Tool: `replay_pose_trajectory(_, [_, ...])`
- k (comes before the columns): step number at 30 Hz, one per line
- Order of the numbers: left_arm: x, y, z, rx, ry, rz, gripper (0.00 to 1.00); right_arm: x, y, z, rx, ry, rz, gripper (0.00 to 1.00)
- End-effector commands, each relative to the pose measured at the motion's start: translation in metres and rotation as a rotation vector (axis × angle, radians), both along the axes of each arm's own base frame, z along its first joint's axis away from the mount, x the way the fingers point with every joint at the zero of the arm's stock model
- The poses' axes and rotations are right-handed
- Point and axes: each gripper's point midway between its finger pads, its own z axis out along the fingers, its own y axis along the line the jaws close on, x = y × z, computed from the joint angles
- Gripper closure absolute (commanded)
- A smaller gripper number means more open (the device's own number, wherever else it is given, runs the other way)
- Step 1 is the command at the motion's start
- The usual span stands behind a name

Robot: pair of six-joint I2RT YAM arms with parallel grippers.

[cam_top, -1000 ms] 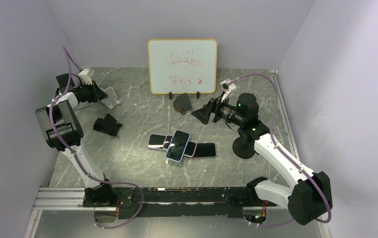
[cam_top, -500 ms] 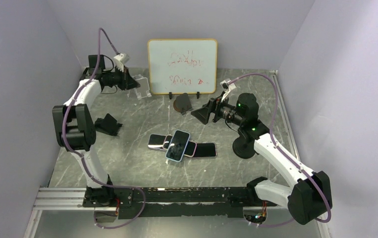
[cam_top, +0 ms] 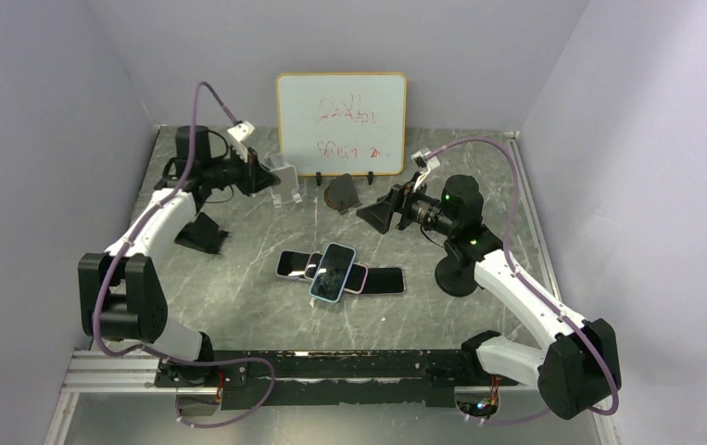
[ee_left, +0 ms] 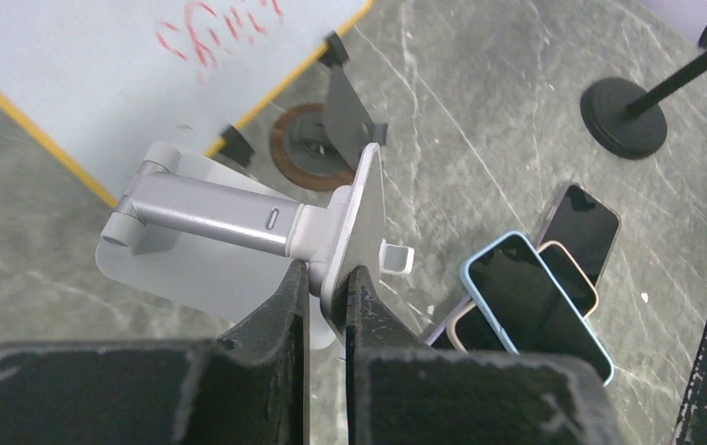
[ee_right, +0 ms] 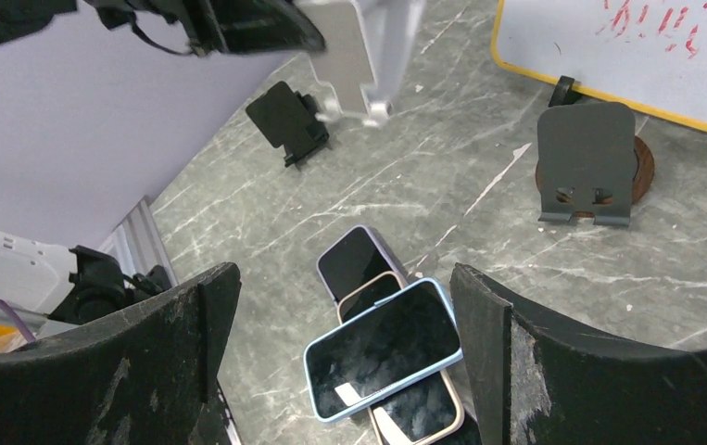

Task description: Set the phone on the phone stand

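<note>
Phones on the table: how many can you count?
4, overlapping in one central pile: blue phone on top, beige phone under it, left phone and right phone at the ends. Others may be hidden beneath.

Grey marbled bench (cam_top: 257, 306), five things down on it.

Along the back edge a yellow-framed whiteboard (cam_top: 341, 122) stands on its two black feet, red scribble across it. Just in front sits a dark stand on a round brown base (cam_top: 340, 195). Over on the left, a black folding stand (cam_top: 203, 234), on its own. Dead centre, a heap of phones (cam_top: 340, 272) lies screens up, the light-blue-cased one across the top of the others. To the right of the heap, apart from it, a black round foot with a thin pole (cam_top: 457, 278).
</note>
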Motion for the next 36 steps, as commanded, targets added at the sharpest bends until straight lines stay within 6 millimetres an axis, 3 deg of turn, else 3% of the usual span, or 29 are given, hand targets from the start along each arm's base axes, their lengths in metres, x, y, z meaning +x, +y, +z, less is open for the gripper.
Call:
replay_pose_trajectory(1, [0.003, -0.024, -0.03, 0.034, 0.004, 0.013, 0.95, -0.001, 0.0, 0.005, 0.018, -0.02, 0.011, 0.12])
replay_pose_trajectory(4, [0.006, -0.03, -0.046, 0.075, 0.001, 0.038, 0.95, -0.001, -0.001, 0.007, 0.016, -0.025, 0.007, 0.12])
replay_pose_trajectory(17, [0.035, -0.036, -0.075, 0.054, 0.01, 0.054, 0.95, -0.002, -0.002, 0.009, 0.011, -0.033, 0.006, 0.12])
replay_pose_trajectory(27, [0.036, -0.037, -0.124, 0.05, 0.138, -0.009, 0.95, -0.002, -0.003, 0.007, 0.008, -0.033, 0.001, 0.12])
replay_pose_trajectory(28, [0.037, -0.036, -0.129, 0.054, 0.157, -0.018, 0.93, -0.002, -0.002, 0.007, 0.009, -0.032, 0.002, 0.12])
replay_pose_trajectory(30, [0.037, -0.033, -0.137, 0.078, 0.201, -0.041, 0.77, -0.001, -0.002, 0.006, 0.007, -0.03, 0.004, 0.12])
replay_pose_trajectory(32, [0.039, -0.031, -0.14, 0.1, 0.226, -0.052, 0.68, -0.001, -0.002, 0.005, 0.006, -0.027, 0.006, 0.12])
replay_pose_trajectory(36, [0.048, -0.015, -0.124, 0.15, 0.178, -0.011, 0.61, -0.001, -0.001, 0.003, 0.005, -0.025, 0.005, 0.12])
